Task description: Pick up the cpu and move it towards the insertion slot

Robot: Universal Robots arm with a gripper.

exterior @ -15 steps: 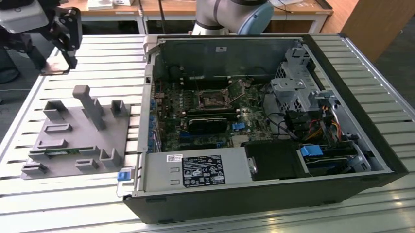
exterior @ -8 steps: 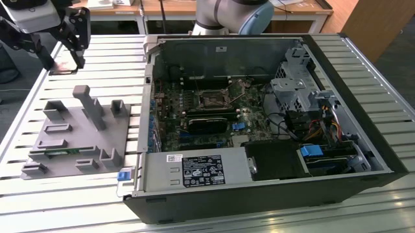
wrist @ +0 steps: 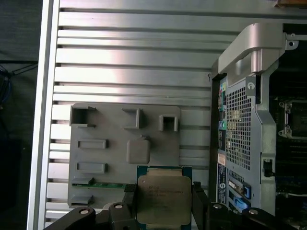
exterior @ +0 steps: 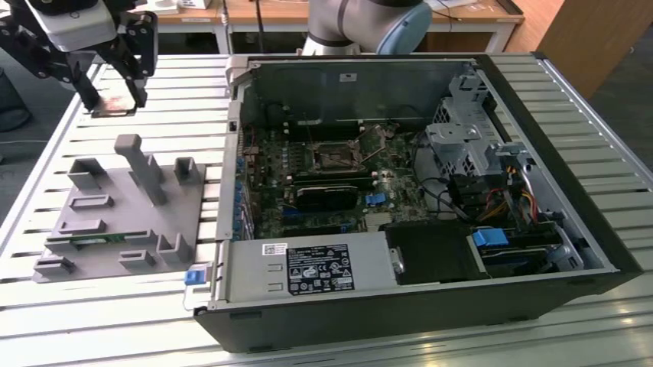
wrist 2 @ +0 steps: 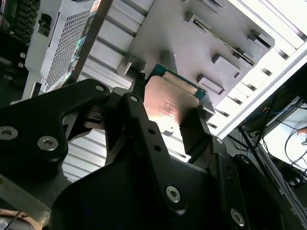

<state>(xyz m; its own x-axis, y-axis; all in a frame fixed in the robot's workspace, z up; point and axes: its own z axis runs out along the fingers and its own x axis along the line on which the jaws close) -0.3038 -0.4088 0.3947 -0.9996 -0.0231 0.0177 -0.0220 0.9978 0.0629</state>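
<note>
Exterior view: the black two-finger hand (exterior: 110, 92) sits high over the far corner of the slatted aluminium table (exterior: 61, 321), on the exterior view's left, beyond the grey plastic tray with moulded recesses (exterior: 128, 218). It is pinching the small flat square cpu with a silver metal top and green rim (exterior: 115, 103).

First wrist view: the cpu (wrist: 163, 196) lies flat with its lid toward the camera and one of the fingers (wrist: 129, 201) on each of two opposite edges. The tray (wrist: 115, 158) is underneath and apart from it. A thin green circuit strip (wrist: 103, 184) lies in one tray recess.

Second wrist view: same grip on the cpu (wrist 2: 170, 103), with nothing touching its lower face.

The insertion slot, a small square dark socket with a silvery metal frame (exterior: 335, 158), is on the board inside the open black computer case (exterior: 408, 321). It is well apart from the cpu, with the case wall between them. I can't make out from here whether the wire lever is up.

Status, as I read it:
- **Pick:** done. The chip is off the tray and held level.
- **Transfer:** barely begun. The cpu is outside the case and nowhere near the slot.
</note>
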